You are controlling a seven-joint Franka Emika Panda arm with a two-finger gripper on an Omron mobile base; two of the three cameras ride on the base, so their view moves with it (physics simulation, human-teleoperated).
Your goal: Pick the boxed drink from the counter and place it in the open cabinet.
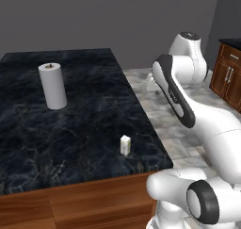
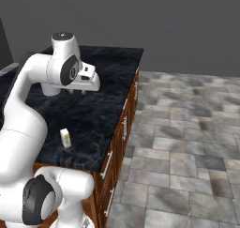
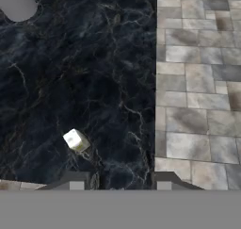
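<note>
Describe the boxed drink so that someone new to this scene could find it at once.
Start at the black stone counter with brown wood sides. Near its front right edge stands the boxed drink, alone and upright. It is a tiny cream carton with flat sides, far smaller than the tall round paper towel roll farther back.

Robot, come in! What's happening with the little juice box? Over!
Gripper open, empty, high over counter. Juice box upright near counter edge, untouched. Paper towel roll far off, not in the way.
</note>
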